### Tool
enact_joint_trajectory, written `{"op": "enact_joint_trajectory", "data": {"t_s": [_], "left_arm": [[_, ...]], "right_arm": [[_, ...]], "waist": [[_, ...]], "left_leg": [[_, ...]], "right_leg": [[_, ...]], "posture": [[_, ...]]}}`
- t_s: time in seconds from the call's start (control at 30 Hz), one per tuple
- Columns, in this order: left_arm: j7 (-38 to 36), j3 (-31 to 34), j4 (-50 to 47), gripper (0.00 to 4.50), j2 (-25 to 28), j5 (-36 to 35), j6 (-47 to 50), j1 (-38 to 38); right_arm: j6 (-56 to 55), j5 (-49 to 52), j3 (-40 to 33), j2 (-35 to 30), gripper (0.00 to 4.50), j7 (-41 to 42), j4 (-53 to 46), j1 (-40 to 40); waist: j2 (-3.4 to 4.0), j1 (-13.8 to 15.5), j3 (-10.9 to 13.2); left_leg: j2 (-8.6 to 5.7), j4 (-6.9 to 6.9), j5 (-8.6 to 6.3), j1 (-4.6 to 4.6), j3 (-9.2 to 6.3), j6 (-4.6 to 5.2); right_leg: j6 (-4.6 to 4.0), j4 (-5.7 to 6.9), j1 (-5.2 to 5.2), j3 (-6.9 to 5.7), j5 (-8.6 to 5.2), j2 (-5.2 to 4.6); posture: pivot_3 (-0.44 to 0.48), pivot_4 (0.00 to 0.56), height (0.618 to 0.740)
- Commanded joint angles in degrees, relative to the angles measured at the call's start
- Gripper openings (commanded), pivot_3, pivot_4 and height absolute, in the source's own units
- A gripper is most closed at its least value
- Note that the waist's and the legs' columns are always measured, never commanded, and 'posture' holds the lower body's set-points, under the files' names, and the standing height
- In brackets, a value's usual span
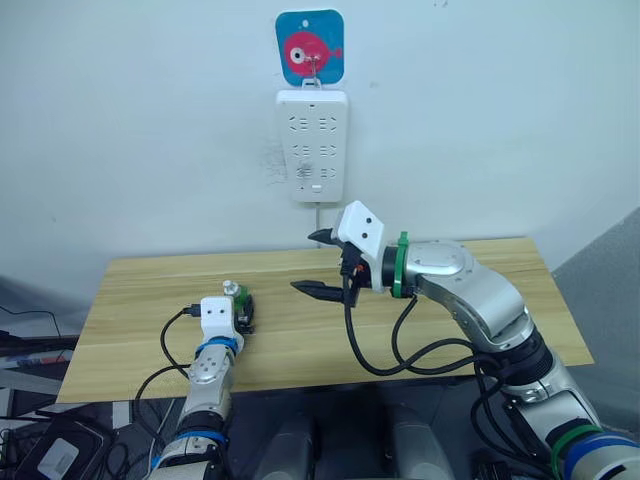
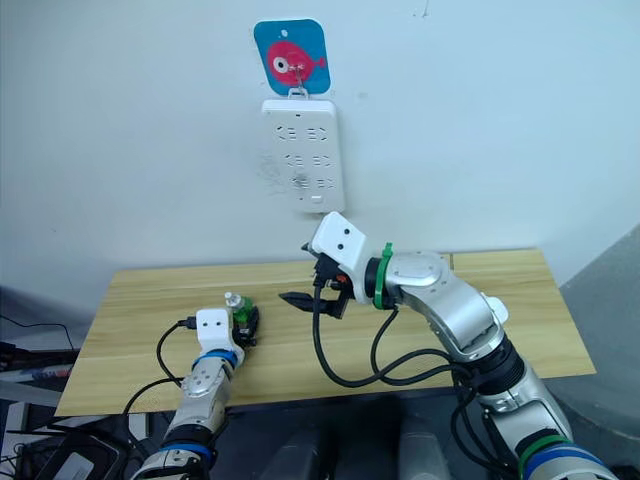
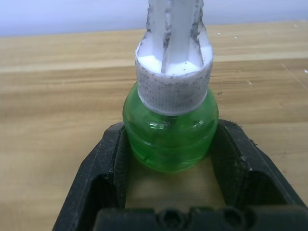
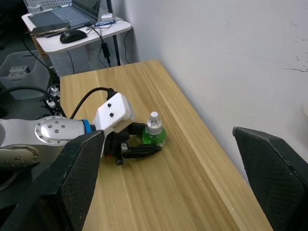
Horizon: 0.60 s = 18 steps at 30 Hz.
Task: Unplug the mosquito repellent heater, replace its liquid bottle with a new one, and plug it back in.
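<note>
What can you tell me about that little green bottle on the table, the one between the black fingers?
The green bottle is small, round and squat, of clear green plastic, with a scuffed white collar and a white ribbed wick holder on top. It stands upright on the wooden table, near its left side. The left gripper has its two black fingers around the belly, one on each side, close against the plastic. The right gripper hangs open, apart from it.

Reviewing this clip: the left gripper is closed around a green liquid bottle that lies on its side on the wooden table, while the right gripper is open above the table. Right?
Not quite. The green liquid bottle stands upright, white neck up, as the right wrist view shows. The rest holds: the left gripper is closed around it on the wooden table, and the right gripper is open above the table.
</note>
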Motion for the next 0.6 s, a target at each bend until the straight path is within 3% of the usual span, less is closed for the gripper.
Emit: {"op": "enact_joint_trajectory", "data": {"t_s": [0.03, 0.17, 0.27, 0.43, 0.6], "left_arm": [[-10.17, -6.50, -15.92, 2.18, 4.14, 1.85, 0.83, 3.54], [-30.89, -14.40, -41.54, 2.18, 13.60, -6.78, 17.20, 7.53], [-39.94, -17.03, -51.74, 2.18, 18.95, -13.17, 28.87, 5.74], [-49.99, -19.11, -53.68, 2.18, 22.57, -18.54, 37.98, -1.97], [-49.90, -18.26, -48.53, 2.18, 20.00, -18.03, 39.71, -7.65]], "right_arm": [[-4.30, 0.15, -2.63, -2.39, 4.50, 1.98, 0.04, 3.33], [-12.17, -1.13, -2.34, -7.97, 4.50, 7.48, 1.85, 7.63], [-14.21, -0.31, -2.79, -9.01, 4.50, 9.47, 2.80, 8.89], [-15.20, -0.24, -2.65, -8.05, 4.50, 10.68, 2.48, 8.60], [-11.57, 0.88, -4.73, -3.43, 4.50, 5.37, 0.75, 8.33]], "waist": [[0.00, 0.07, 0.01], [0.10, 0.22, 0.09], [0.22, 0.09, 0.16], [0.26, -0.10, 0.18], [0.26, -0.09, 0.18]], "left_leg": [[-0.01, -0.02, 0.00, -0.02, -0.01, 0.00], [-0.02, -0.02, 0.00, -0.12, -0.16, -0.02], [0.00, -0.05, 0.00, -0.06, -0.15, -0.01], [0.10, -0.06, 0.07, -0.03, -0.17, -0.12], [0.07, -0.05, 0.09, -0.05, -0.17, -0.16]], "right_leg": [[0.00, 0.00, -0.01, -0.02, 0.00, -0.01], [-0.01, -0.11, 0.06, -0.23, 0.00, -0.12], [-0.03, -0.09, 0.09, -0.30, -0.01, -0.13], [-0.07, -0.01, 0.04, -0.46, -0.04, -0.02], [-0.08, -0.03, 0.02, -0.46, -0.03, -0.01]], "posture": [[-0.037, 0.260, 0.740], [-0.017, 0.255, 0.740], [-0.017, 0.252, 0.740], [-0.042, 0.245, 0.740], [-0.076, 0.242, 0.740]]}}
